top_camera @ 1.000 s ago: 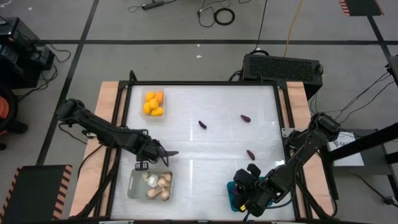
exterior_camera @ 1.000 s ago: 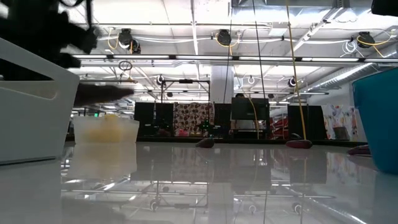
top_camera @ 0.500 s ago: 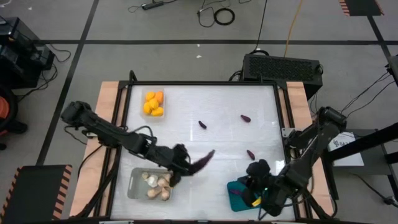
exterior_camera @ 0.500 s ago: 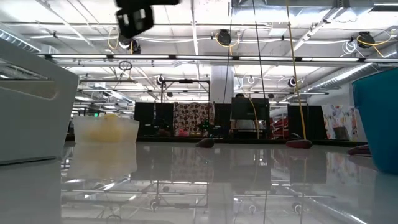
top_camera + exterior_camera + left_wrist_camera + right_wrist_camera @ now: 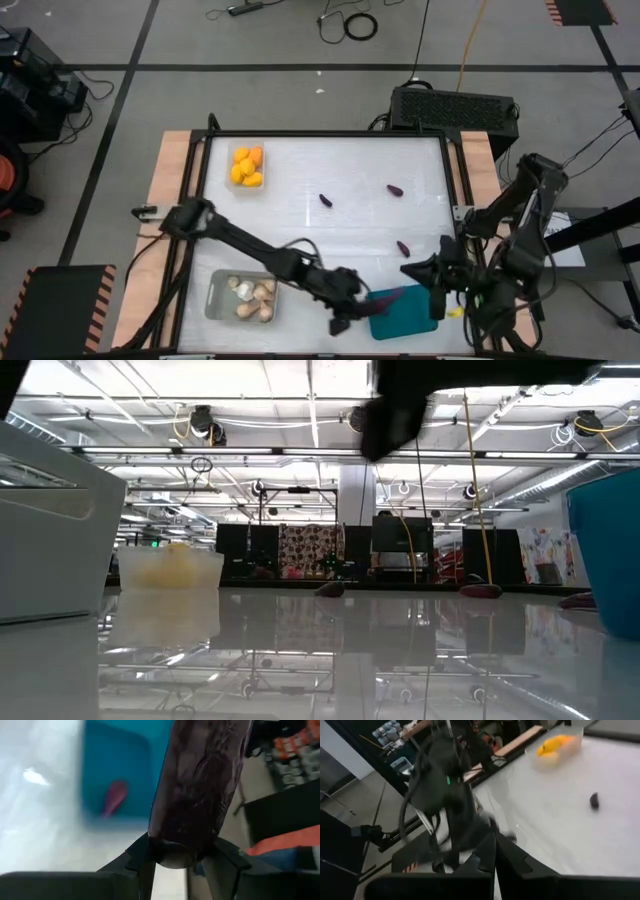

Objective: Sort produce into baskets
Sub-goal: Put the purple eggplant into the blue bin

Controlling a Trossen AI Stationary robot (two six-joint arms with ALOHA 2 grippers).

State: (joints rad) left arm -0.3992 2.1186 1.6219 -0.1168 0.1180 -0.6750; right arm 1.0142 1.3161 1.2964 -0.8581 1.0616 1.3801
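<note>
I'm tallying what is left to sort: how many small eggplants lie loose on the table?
3: one mid-table, one toward the far right, one nearer the teal basket. The basket may hide more.

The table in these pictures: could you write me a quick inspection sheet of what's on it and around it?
Surface: white table, glossy, with wooden side strips.
Job's things: long eggplant held over the teal basket, which has a small purple piece inside; orange fruits in the small clear basket; pale bulbs in the greyish basket; three tiny eggplants loose on the table.
Clutter: nothing seen.
Grippers: left end effector shut on the long eggplant; right end effector shut, empty, beside the teal basket.
Cables: loops on the floor beyond the table.
Surroundings: black box at the far edge; large hall behind.
</note>
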